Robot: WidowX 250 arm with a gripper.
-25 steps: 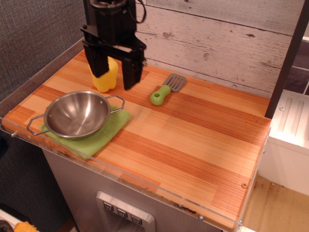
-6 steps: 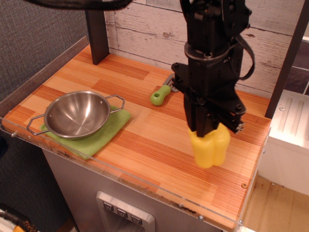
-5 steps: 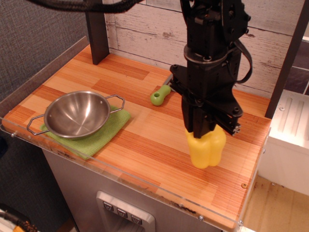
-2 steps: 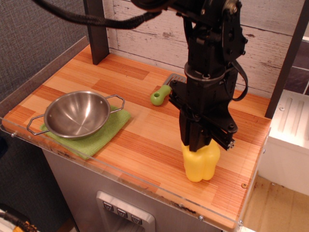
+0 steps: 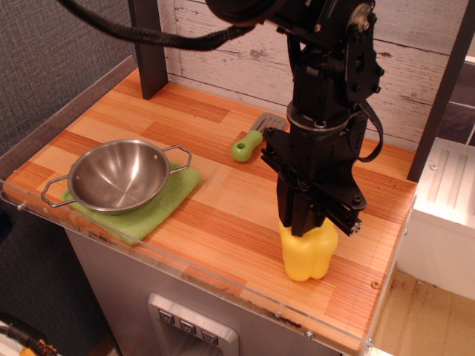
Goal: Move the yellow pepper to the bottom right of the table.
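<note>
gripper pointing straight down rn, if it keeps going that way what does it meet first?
The yellow pepper: the gripper sits right on top of it, fingers apparently closed around its upper part. Below the pepper is only the table, which the pepper already seems to rest on.

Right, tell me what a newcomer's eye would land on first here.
First, the black arm's gripper, coming down onto the yellow pepper at the table's near right end; the pepper seems to sit on the wood. Next, the steel bowl on a green cloth at the near left. A green-handled spatula lies toward the back, by the plank wall.
</note>
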